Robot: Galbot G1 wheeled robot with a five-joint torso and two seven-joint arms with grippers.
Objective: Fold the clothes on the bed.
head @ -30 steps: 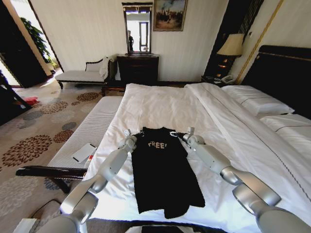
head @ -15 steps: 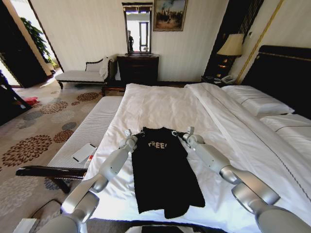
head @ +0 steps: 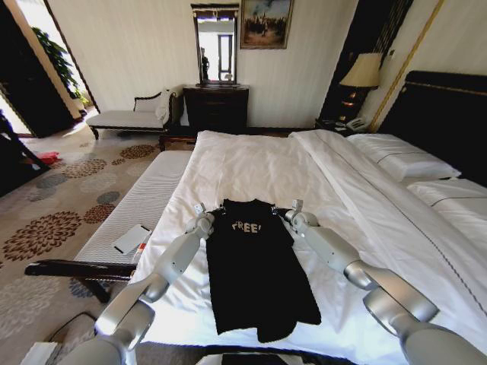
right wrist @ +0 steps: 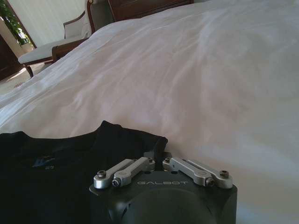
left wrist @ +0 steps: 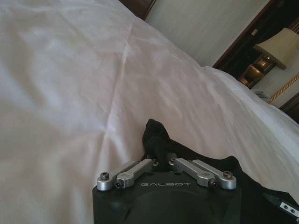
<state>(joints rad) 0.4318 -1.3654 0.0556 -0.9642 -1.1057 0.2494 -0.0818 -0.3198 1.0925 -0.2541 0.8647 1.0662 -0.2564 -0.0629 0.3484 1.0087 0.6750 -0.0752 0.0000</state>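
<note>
Black T-shirt [head: 255,266] lies flat on the white sheet of the bed [head: 251,163], near the bed's foot edge, collar end pointing up the bed, hem end nearest the robot. "FREE" lettering sits on the chest, just below the collar. Sleeves look folded in, so the shirt reads as a long narrow strip, wider at the hem.

Left pincer [head: 211,213] is at the shirt's left shoulder corner, fingers together, clamped on a pinch of black fabric; in the left wrist view [left wrist: 157,151] the cloth bunches up into a small peak between the fingers. Right pincer [head: 283,214] is at the shirt's right shoulder corner, also closed on the fabric edge; the right wrist view [right wrist: 158,154] shows the shirt corner [right wrist: 70,172] held at the fingertips.

Both arms reach along either side of the shirt.
</note>
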